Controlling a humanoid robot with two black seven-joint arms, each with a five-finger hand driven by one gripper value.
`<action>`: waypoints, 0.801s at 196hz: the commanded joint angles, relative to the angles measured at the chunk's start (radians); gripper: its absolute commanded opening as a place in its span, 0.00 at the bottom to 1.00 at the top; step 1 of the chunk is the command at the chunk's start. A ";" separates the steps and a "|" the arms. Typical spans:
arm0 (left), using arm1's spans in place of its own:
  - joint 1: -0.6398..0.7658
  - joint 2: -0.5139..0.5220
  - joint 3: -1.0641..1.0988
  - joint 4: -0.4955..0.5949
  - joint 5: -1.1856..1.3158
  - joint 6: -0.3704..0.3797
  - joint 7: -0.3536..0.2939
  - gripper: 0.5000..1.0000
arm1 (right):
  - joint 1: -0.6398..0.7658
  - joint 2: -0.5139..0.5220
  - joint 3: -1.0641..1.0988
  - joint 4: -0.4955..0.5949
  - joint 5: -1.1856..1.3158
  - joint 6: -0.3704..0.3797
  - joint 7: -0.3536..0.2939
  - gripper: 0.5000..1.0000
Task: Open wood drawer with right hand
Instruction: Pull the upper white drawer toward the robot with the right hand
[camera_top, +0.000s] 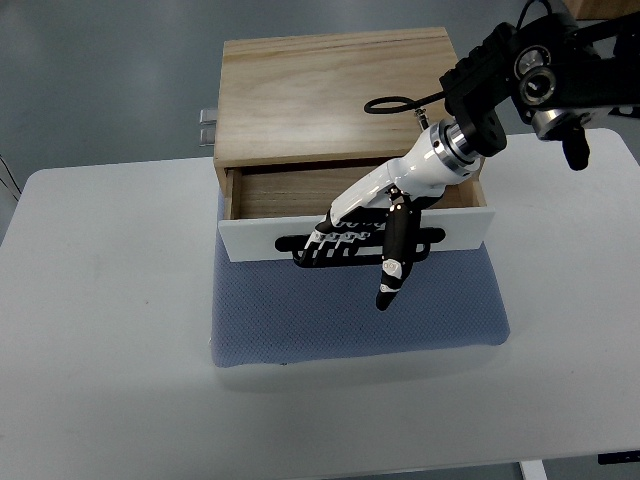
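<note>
A grey table (100, 300) spreads out to the left of the right hand (365, 225). On it lies a blue mesh mat (350, 320), reaching out below and to both sides of the hand. The wood drawer (300, 192) sits directly under the hand: a shallow tray of light wood with a white front panel (260, 238), pulled partly out of a pale wooden box (335, 95) that stands behind the hand. A dark bar handle is mounted on the white panel. The fingers (330, 238) are curled down over the panel's top edge to that handle, while the thumb (393, 265) points down over the mat. The black arm (540, 75) enters from the upper right.
</note>
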 joint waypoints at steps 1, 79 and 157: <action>0.000 0.000 0.000 0.000 0.000 0.000 0.000 1.00 | 0.000 -0.001 0.002 -0.001 0.000 0.000 -0.001 0.89; 0.000 0.000 0.002 0.000 0.000 0.000 0.000 1.00 | -0.001 -0.014 -0.001 0.011 0.001 0.000 -0.002 0.89; 0.000 0.000 0.000 0.000 0.000 0.000 0.000 1.00 | 0.002 -0.030 0.000 0.046 0.001 0.000 -0.002 0.89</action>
